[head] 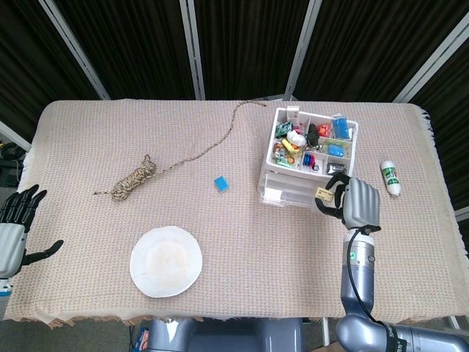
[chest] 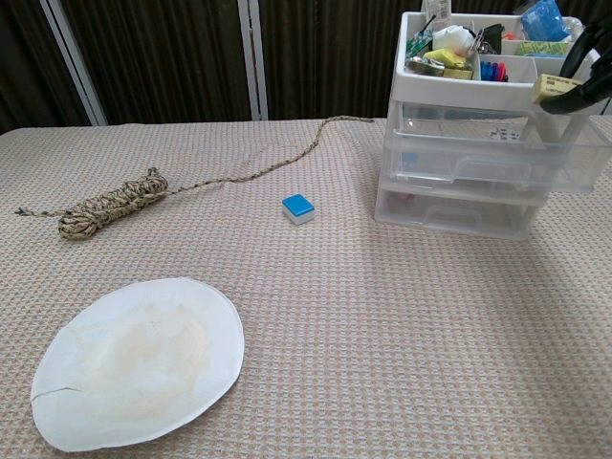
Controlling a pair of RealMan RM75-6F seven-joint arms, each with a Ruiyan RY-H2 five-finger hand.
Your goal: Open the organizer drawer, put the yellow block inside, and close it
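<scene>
Organizer point(head: 308, 158): white plastic, two clear drawers under a cluttered top tray, right of centre in the head view. Upper drawer point(chest: 497, 153) stands pulled out toward the robot, open at the top.

Block point(head: 322, 193): small, pale yellow, pinched at the fingertips of the right hand point(head: 357, 205), just over the open drawer's front right corner. In the chest view it shows at the far right edge point(chest: 553, 88). Looks light, stiff and smooth-faced, likely to slip if the pinch slackens; best held on two opposite flat faces, as here.

Left hand point(head: 15, 227): lower left edge of the head view, off the table, fingers spread, holding nothing.

Drawer handling, by judgement: thin clear plastic, light, slides easily; push at the middle of its front lip so it does not skew.

Also present: rope coil point(head: 135, 178), blue block point(head: 221, 183), paper plate point(head: 166, 261), white tube point(head: 390, 178) at the right.
</scene>
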